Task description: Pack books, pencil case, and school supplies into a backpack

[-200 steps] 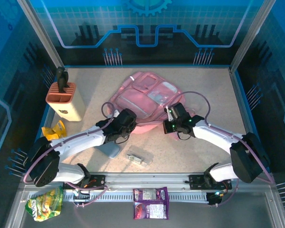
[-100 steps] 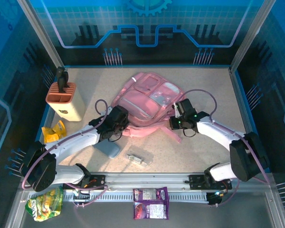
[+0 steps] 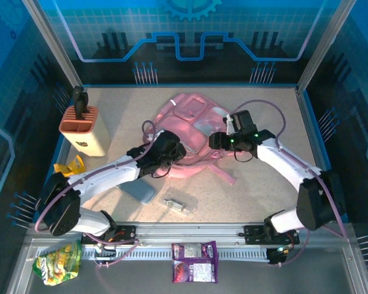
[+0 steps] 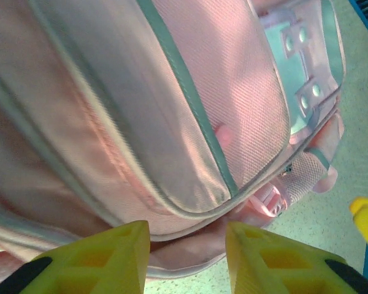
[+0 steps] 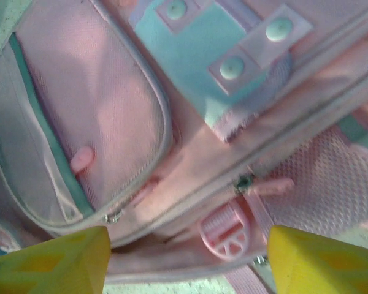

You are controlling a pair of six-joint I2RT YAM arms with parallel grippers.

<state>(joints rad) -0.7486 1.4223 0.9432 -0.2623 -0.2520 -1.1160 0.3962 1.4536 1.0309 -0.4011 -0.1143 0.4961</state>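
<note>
Lying mid-worktop, the backpack (image 3: 187,119) is flanked by the left fingers (image 4: 98,257) — parted narrowly, empty — and the right fingers (image 5: 49,260), spread wide. The pencil case (image 3: 141,193) is seen behind the left fingers, toward the bases, beside that nearer arm.

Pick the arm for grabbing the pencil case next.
Left, probably. The pencil case lies right beside the left arm, and the left gripper is open over the backpack. The right gripper sits across the backpack, farther off.
</note>
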